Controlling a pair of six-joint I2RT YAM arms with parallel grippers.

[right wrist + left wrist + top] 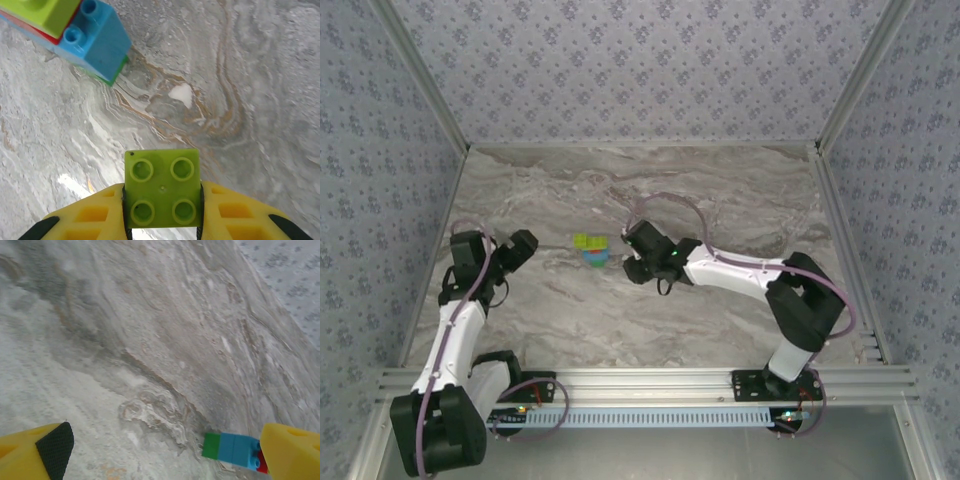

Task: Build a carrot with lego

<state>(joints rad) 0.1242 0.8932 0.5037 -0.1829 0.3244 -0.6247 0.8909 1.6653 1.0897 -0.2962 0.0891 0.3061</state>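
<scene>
A: Where is the part-built carrot (592, 250) of lime-green, red, blue and dark green studded plastic bricks?
B: Resting on the grey marbled bench (720, 190), between the two tools.
A: The right tool (162, 200)?
B: Just right of the carrot, clamped on a square lime-green four-stud brick (162, 187), apart from the carrot.
A: The left tool (165, 455)?
B: Left of the carrot, spread wide, holding nothing.

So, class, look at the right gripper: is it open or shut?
The right gripper is shut on the lime-green brick: its yellow fingers press both sides of it in the right wrist view.
</scene>
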